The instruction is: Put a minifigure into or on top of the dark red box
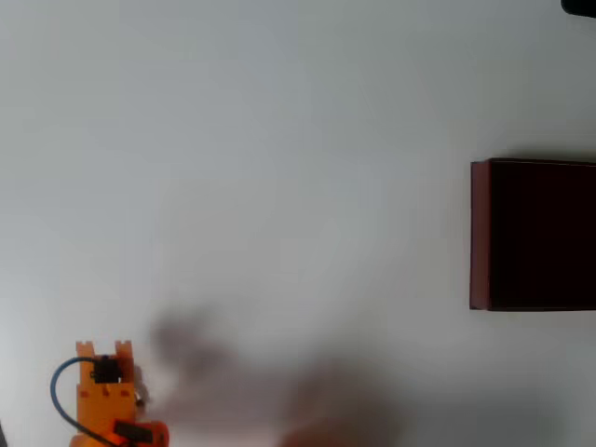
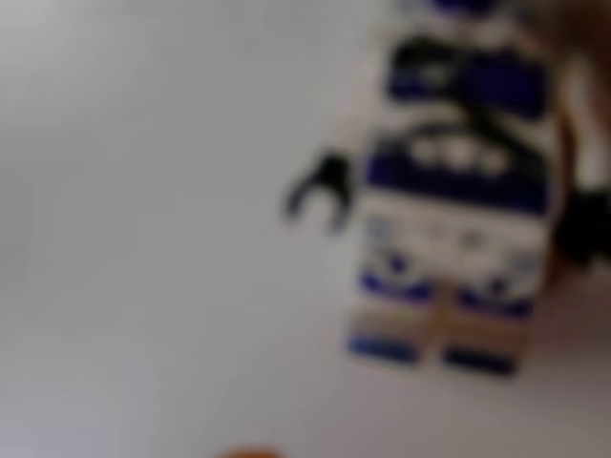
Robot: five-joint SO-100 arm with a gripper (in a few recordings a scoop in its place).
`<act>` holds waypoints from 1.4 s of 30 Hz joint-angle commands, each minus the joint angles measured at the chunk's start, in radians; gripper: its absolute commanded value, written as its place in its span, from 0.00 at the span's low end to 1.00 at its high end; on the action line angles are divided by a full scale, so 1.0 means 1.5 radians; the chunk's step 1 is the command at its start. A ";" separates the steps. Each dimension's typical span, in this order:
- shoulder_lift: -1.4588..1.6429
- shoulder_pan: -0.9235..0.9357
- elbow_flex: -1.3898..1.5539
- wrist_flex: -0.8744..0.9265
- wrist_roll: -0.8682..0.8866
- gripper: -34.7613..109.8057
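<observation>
Though blurred, minifigure point(image 2: 456, 200) white, blue-marked, black claw hands | hand point(image 1: 110, 358) state unclear

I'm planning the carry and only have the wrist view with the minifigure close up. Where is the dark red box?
Observer: In the overhead view, the dark red box sits at the right edge, about mid-height, partly cut off.
Operator: And the arm?
Observer: The orange arm is in the bottom-left corner, across the white table from it.
Operator: How does the box lie?
Observer: Its dark maroon face shows from above, with a lighter brick-red wall along its left side.
</observation>
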 commanded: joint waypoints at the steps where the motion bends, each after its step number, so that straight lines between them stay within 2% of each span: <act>1: 0.021 -0.012 -0.009 0.012 0.012 0.38; 13: 0.117 -0.020 -0.018 0.128 0.043 0.38; 26: 0.061 -0.070 -0.020 0.137 0.044 0.38; 34: 0.066 -0.030 0.044 0.071 -0.034 0.38; 42: 0.066 -0.054 0.060 0.017 0.057 0.38</act>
